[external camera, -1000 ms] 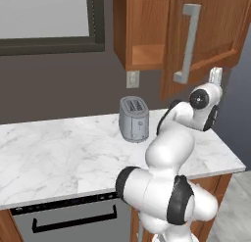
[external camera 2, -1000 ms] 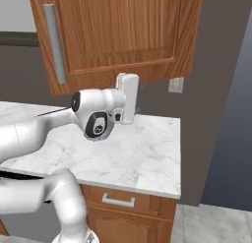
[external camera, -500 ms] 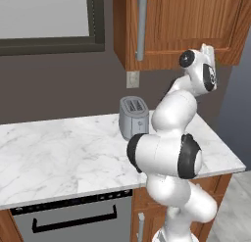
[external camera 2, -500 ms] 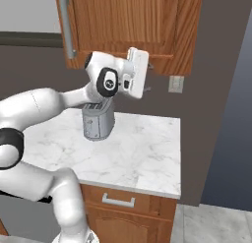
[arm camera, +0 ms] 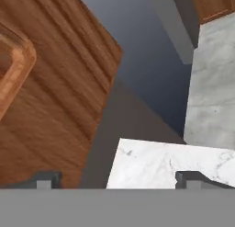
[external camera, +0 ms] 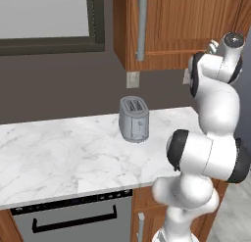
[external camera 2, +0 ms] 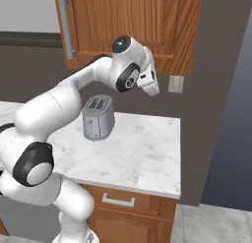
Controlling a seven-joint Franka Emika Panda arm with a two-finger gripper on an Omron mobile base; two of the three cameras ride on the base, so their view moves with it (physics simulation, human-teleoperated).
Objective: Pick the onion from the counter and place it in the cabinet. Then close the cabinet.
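— Where is the tool?

— I have it raised high over the table's far right end, close under the cabinet's lower edge. In the right base view it sits at about 2 o'clock from the toaster, with the wall outlet just beside it at 3 o'clock.

— Open or closed?

— Open. In the hand view my two fingertips stand wide apart and I see nothing between them. The tool looks down past brown wood at 9 o'clock, and a corner of white marble lies at 6 o'clock.

— And the cabinet?

— Its door is flush and shut, and the grey bar handle stands upright. From the left base view the handle is at 12 o'clock above the toaster.

— The onion?

— I cannot tell where it is. The cabinet is closed, so I cannot see its shelf.

— Anything else below?

— The toaster stands upright near the back wall, and a dark appliance front sits under the table at 7 o'clock from it.
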